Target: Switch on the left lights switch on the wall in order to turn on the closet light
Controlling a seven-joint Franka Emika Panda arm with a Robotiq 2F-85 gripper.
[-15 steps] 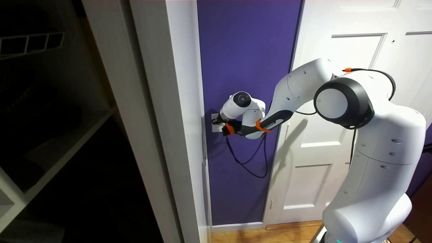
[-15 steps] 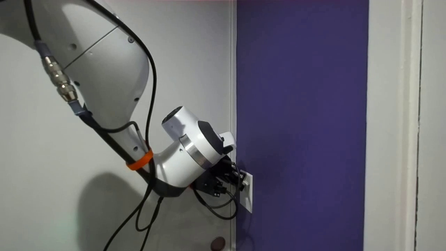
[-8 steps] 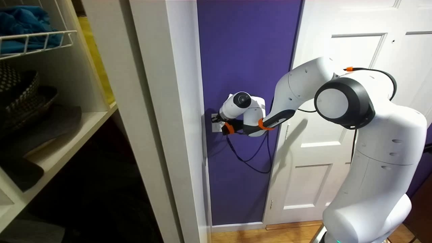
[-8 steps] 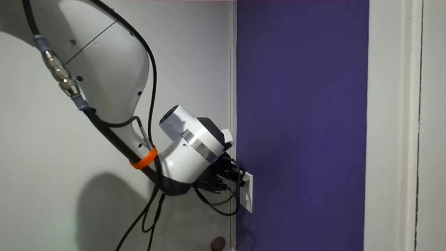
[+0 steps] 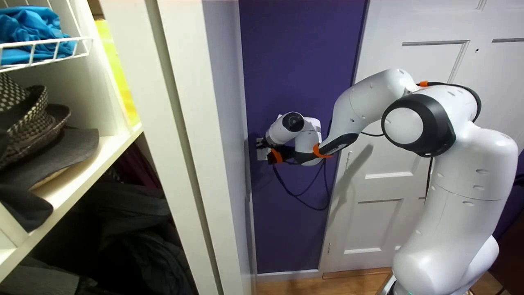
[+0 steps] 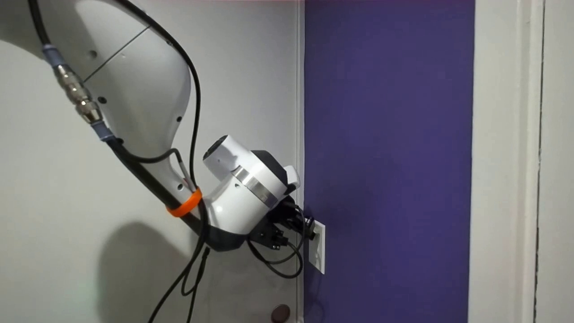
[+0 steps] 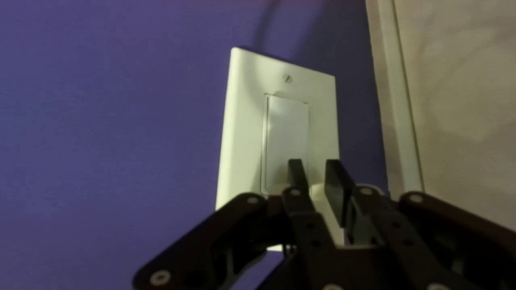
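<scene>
The white switch plate is on the purple wall in both exterior views. In the wrist view the plate shows a flat white rocker, the lights switch, and a screw. My gripper has its two black fingers apart, with nothing held between them. They overlap the rocker's near end and the plate's edge; I cannot tell whether they touch. The near part of the plate is hidden behind the gripper. In an exterior view my gripper is at the plate's upper part. The closet is brightly lit.
The white closet frame stands close beside the plate. A white panelled door is behind the arm. Closet shelves hold blue cloth, woven hats and dark clothes. A cable hangs below the gripper.
The closet interior has gone from dark to brightly lit. The gripper first rose slightly along the plate; in the last half second it has hardly moved.
</scene>
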